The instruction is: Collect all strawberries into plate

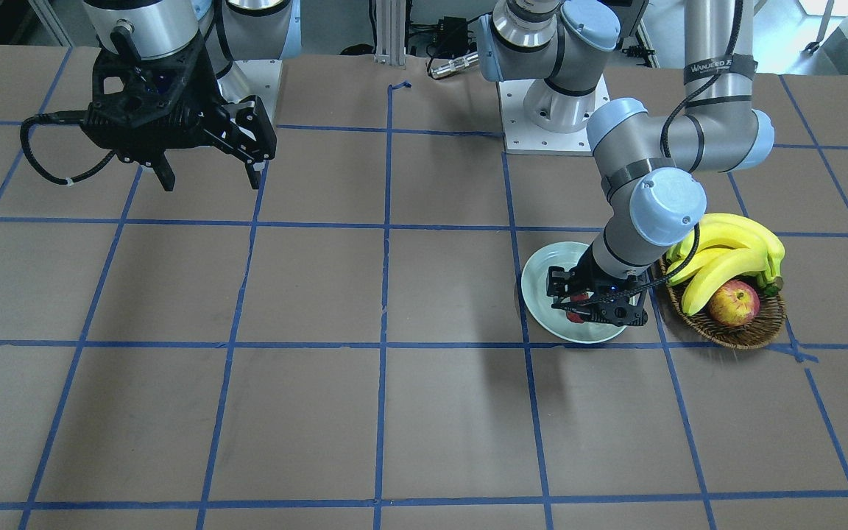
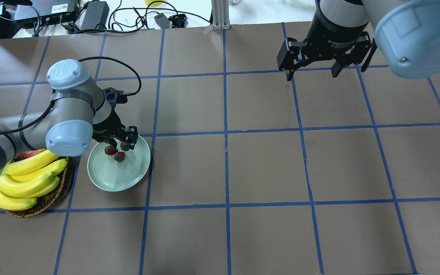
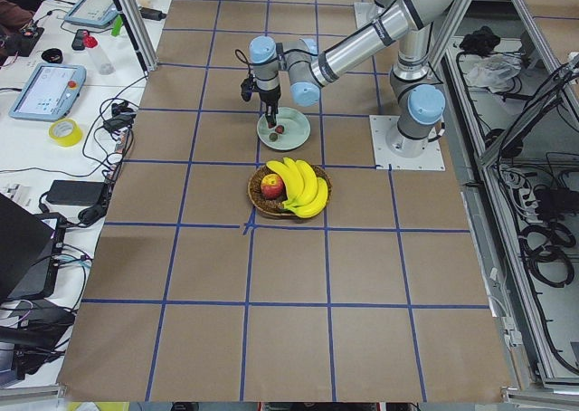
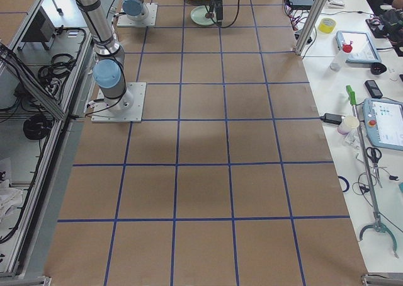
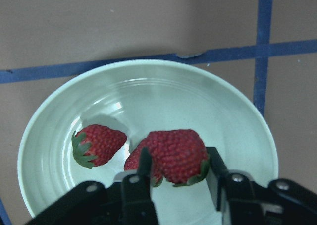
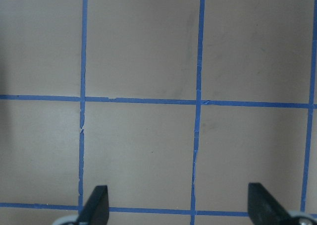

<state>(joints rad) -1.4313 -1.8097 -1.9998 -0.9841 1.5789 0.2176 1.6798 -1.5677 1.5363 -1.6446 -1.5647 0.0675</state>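
The pale green plate [image 2: 109, 181] [image 1: 542, 280] [image 5: 148, 96] sits on the table beside the basket. Three strawberries are at it. One [image 5: 96, 143] [image 2: 110, 149] lies on the plate's floor, and a second [image 5: 134, 161] [image 2: 119, 156] is partly hidden behind the third. My left gripper [image 5: 178, 173] [image 2: 122, 144] [image 1: 578, 305] hangs low over the plate, opening around the third strawberry [image 5: 176, 155] [image 2: 125, 146], its fingers on either side. My right gripper [image 2: 311, 75] [image 1: 210, 182] [image 6: 178, 202] hovers open and empty far across the table.
A brown wicker basket [image 2: 48, 200] [image 1: 733, 335] holds bananas [image 2: 25, 179] [image 1: 726, 250] and a red-yellow apple [image 1: 733, 303], right next to the plate on its outer side. Blue tape lines grid the brown tabletop. Cables and power bricks lie beyond the far edge.
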